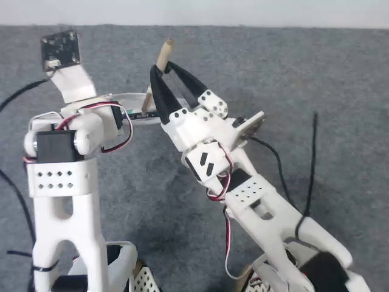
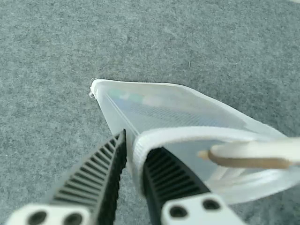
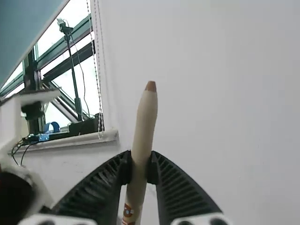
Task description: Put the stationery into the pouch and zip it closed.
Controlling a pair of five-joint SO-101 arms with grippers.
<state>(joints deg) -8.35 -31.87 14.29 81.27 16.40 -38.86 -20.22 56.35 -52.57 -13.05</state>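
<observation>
Grey, felt-like matting (image 1: 340, 73) is seen covering the table, and toward its far side, left of centre, the translucent pouch (image 2: 178, 108) is held up by its open rim, which is pinched between the fingers of the left gripper (image 2: 133, 154). The pencil (image 3: 144, 122) is clamped nearly upright between the fingers of the right gripper (image 3: 139, 164), just right of the left arm (image 1: 61, 176), with one end pointed up and the lower end seen at the pouch's mouth. A white wall (image 3: 225, 93) and a window (image 3: 56, 84) are seen behind it.
</observation>
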